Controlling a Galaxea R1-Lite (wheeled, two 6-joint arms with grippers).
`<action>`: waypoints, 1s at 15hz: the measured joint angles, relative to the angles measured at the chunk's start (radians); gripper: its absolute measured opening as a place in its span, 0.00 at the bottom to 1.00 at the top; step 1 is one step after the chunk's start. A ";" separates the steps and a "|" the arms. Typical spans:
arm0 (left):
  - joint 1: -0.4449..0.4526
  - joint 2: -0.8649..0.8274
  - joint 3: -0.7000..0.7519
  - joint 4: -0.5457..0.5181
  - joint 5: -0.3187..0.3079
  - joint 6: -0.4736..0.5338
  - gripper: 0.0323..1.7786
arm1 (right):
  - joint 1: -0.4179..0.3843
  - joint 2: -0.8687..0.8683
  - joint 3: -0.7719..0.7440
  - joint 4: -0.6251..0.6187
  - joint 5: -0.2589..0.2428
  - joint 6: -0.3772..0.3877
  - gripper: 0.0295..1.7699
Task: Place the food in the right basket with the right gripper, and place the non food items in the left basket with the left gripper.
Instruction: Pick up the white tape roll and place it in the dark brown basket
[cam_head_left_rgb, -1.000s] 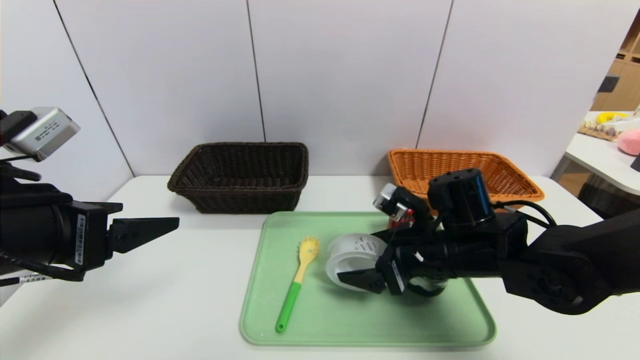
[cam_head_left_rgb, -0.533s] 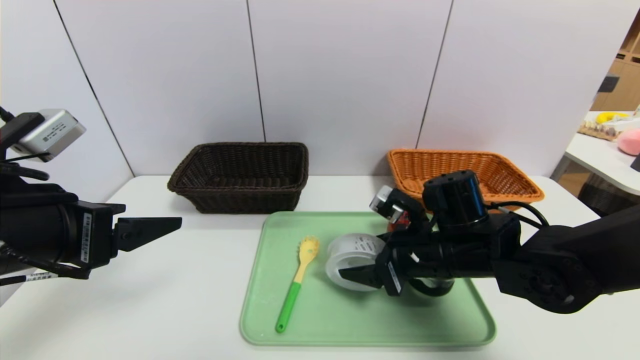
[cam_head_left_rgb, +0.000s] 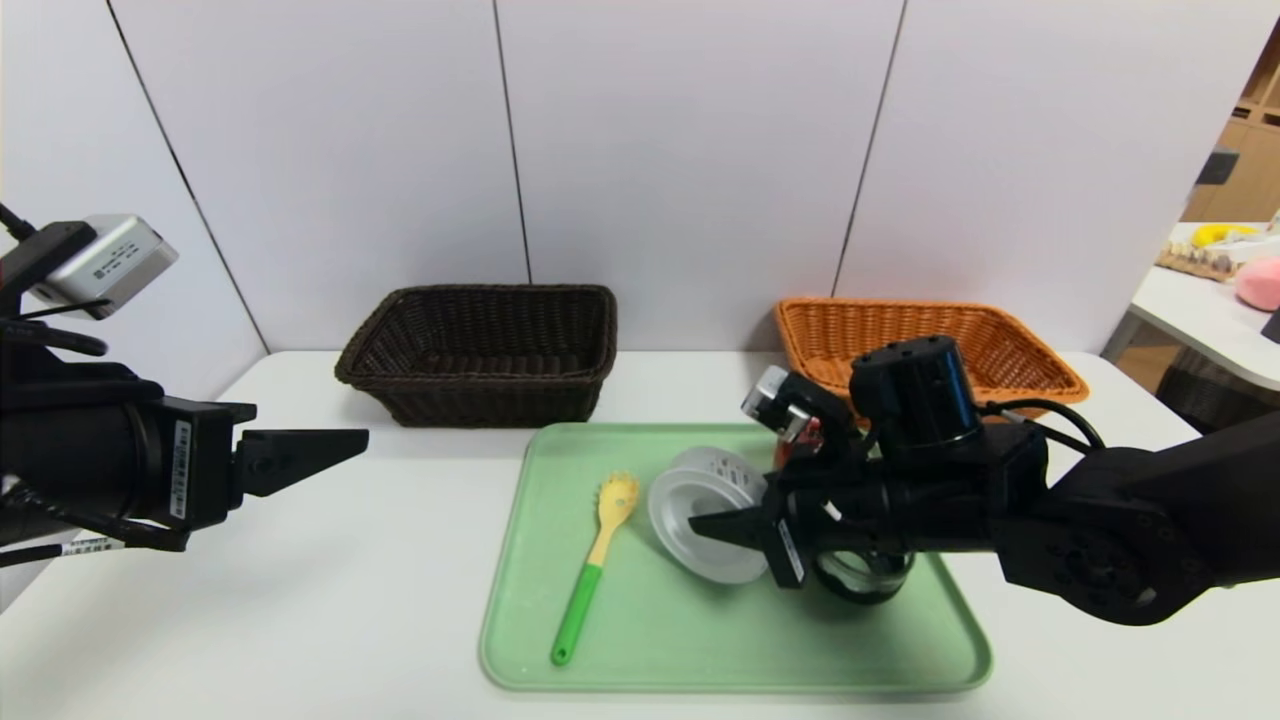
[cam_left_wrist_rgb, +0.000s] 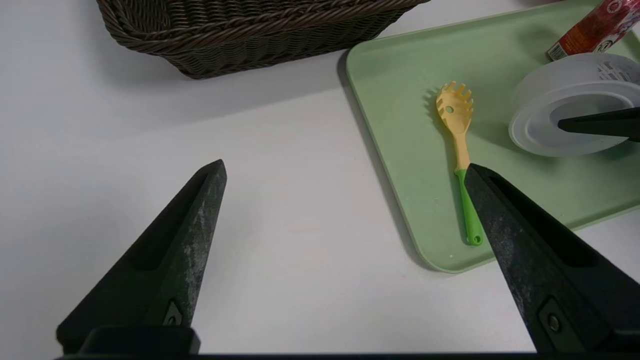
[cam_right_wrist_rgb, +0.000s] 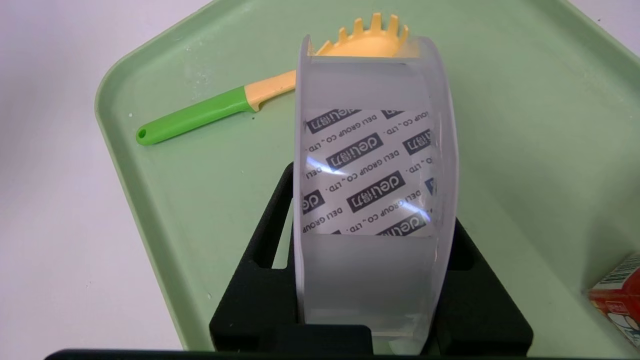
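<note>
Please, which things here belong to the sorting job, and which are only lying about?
Belong to the job:
- red snack packet
- orange-tan basket
- dark brown basket
- roll of clear tape, held in the right gripper
- spaghetti fork
- glass cup
- left gripper, open beside the tray

Only lying about:
- green tray
- side table, far right

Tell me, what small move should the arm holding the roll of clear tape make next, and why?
Probably keep hold of the roll of clear tape and lift it off the green tray. The right tool pinches it, tipped on edge, and it must clear the tray before it can go to a basket; the open left tool is only hovering beside the tray. The red snack packet behind it is the right tool's job.
</note>
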 joint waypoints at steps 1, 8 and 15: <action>0.000 0.000 0.001 0.000 0.000 0.000 0.95 | 0.003 -0.009 0.000 0.003 -0.003 -0.003 0.32; 0.000 -0.011 0.024 0.000 0.002 0.001 0.95 | 0.095 -0.126 -0.051 0.012 -0.166 -0.016 0.32; -0.003 -0.045 0.071 0.005 0.004 0.010 0.95 | 0.155 -0.070 -0.537 0.139 -0.394 0.052 0.32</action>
